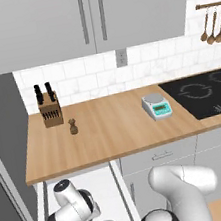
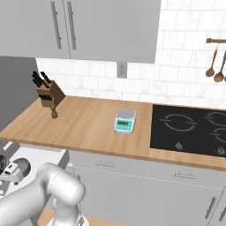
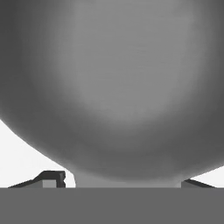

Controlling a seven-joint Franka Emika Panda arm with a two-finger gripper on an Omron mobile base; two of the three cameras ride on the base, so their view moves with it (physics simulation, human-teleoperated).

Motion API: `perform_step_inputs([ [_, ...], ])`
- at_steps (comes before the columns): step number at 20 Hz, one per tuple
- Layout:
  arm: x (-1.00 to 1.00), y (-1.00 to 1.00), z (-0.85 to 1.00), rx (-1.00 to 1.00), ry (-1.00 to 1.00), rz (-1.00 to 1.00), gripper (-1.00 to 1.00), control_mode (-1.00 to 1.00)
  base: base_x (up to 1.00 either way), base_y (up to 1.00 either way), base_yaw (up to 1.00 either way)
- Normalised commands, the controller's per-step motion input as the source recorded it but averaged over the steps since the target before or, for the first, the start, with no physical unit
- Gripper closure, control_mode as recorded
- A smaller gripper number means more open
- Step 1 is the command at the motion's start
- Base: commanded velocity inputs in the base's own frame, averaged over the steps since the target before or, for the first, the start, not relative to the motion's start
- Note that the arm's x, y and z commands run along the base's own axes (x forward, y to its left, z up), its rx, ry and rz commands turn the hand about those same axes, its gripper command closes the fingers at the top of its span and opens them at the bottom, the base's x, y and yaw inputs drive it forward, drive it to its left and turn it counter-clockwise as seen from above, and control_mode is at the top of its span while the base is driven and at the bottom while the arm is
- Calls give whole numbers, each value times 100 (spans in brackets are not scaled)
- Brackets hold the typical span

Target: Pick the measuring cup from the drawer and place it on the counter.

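Gripper down in the open drawer, right over the measuring cup.

The small grey metallic round measuring cup point(image 3: 118, 87) is sitting inside the wide shallow white-lined drawer point(image 1: 101, 185), looming between the two dark fingertips point(image 3: 52, 178) at 7 and 5 o'clock in the hand view. The two-finger gripper point(image 3: 122, 181) is straddling the cup's handle; whether it is gripping the cup or standing loose, cannot tell. The white arm is bending down into the drawer at 7 o'clock in the left base view. Above, the long light-brown wooden counter point(image 1: 115, 127) is carrying a small brown wooden pepper mill point(image 1: 73, 127), a wooden knife block point(image 1: 50, 112) at its 11 o'clock, and a small white digital scale point(image 1: 157, 106) beside the black glass cooktop point(image 1: 206, 92).
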Motion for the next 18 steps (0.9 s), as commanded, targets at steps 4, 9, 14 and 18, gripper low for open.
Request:
perform_step_inputs([
  [4, 0, 0, 0, 0, 0, 0, 100, -100, 0, 0, 0],
  [9, -17, 0, 24, 0, -4, 0, 100, -100, 0, 0, 0],
  [14, -75, -1, 93, 0, -2, 0, 100, -100, 0, 0, 0],
  [18, -100, -39, 90, 0, 0, 3, 100, -100, 0, 0, 0],
])
